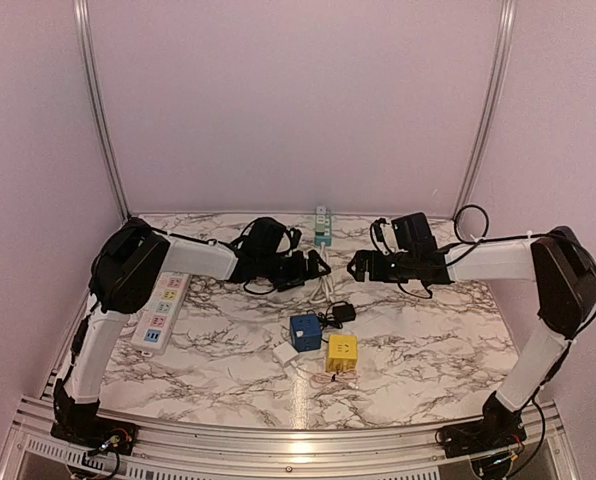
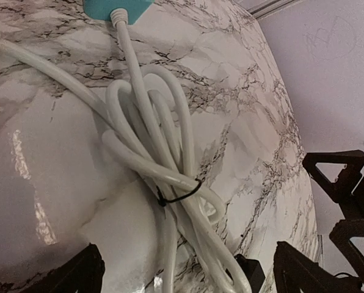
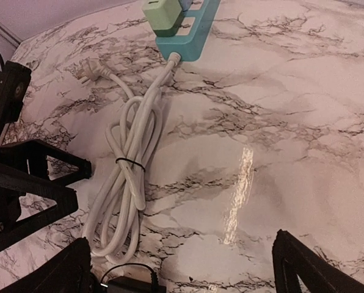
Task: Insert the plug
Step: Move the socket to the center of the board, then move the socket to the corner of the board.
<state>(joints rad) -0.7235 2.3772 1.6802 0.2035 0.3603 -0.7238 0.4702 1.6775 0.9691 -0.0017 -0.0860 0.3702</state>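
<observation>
A teal power strip (image 1: 323, 228) lies at the back centre, and a pale green plug (image 3: 160, 13) sits in it (image 3: 185, 33). Its white cord (image 2: 163, 165) is bundled with a black tie and ends in a loose white plug (image 3: 90, 73). My left gripper (image 1: 318, 265) hovers open over the cord bundle (image 3: 130, 177), its fingertips (image 2: 78, 274) wide apart with only cord below them. Facing it from the right, my right gripper (image 1: 360, 266) is open over bare marble, holding nothing. A black adapter (image 1: 344, 313) lies just in front of both.
A white power strip (image 1: 161, 310) with coloured sockets lies at the left. A blue cube plug (image 1: 304, 331), a yellow cube plug (image 1: 342, 352) and a white charger (image 1: 285, 355) sit in the front middle. Pink walls close in the marble table (image 1: 428, 340).
</observation>
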